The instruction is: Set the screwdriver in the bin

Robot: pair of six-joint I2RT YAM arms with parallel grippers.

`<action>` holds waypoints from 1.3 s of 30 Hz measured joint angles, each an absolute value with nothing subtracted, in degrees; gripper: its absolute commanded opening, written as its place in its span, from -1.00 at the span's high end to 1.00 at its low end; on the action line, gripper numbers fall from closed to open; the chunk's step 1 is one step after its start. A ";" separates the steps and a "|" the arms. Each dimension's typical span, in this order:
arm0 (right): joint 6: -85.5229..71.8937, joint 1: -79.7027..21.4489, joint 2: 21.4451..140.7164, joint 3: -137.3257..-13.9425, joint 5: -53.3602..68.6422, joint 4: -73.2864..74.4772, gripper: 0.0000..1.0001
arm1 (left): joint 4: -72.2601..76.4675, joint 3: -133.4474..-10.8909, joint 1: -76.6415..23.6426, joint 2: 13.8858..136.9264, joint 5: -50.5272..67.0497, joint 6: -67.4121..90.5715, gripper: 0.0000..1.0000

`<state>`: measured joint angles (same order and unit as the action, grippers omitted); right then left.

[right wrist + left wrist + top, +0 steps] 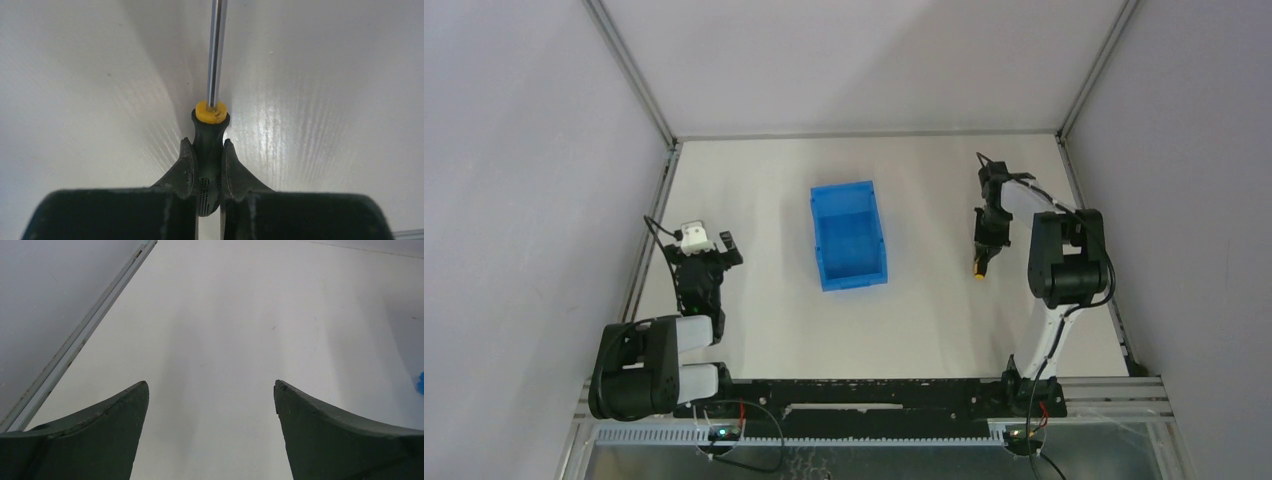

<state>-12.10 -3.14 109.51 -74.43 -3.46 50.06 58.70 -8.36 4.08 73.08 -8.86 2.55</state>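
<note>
Bright blue plastic, rectangular and open-topped: the bin (854, 272) at mid-table, walls upright, smooth blue floor showing inside. Off to its right, well apart and outside it, the screwdriver (210, 112), pinched by the right gripper (207, 146) around the narrow waist of a black handle with a dotted grip patch. Yellow-orange collar just past the curved dark fingers (184, 170). Beyond that, a thin polished metal shaft pointing straight away over the matt white table (325, 75). Seen from overhead, a short dark stroke with a yellow end beneath the right arm's wrist; touching the tabletop or not, impossible to tell. On the bin's other side, the left gripper (211, 385) spread wide, its two blunt grey-green tips framing plain white tabletop. Along the left edge, a pale metal frame rail (80, 335).
</note>
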 measured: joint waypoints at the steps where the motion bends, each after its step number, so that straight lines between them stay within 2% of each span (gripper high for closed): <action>1: -11.92 -3.14 109.58 -75.57 -4.08 51.09 1.00 | 58.70 -8.36 4.08 73.08 -8.84 2.55 -1.00; 11: -11.42 -2.98 107.66 -103.61 -8.51 70.65 1.00 | 58.70 -8.36 4.08 73.06 -8.84 2.55 -1.00; 18: -13.17 -4.40 106.50 -110.04 -9.02 76.53 1.00 | 58.70 -8.36 4.08 73.08 -8.84 2.55 -1.00; 23: -15.42 -15.25 109.71 -114.93 -8.40 78.02 1.00 | 58.70 -8.36 4.08 73.08 -8.84 2.55 -1.00; 30: -15.51 -36.58 121.49 -135.26 -5.32 77.41 1.00 | 58.70 -8.36 4.08 73.06 -8.86 2.55 -1.00; 34: -13.65 -42.81 121.99 -135.76 -5.50 75.55 1.00 | 58.70 -8.36 4.08 73.08 -8.84 2.55 -1.00; 39: -10.07 -45.50 119.11 -123.17 -9.82 67.20 1.00 | 58.70 -8.36 4.08 73.08 -8.86 2.55 -1.00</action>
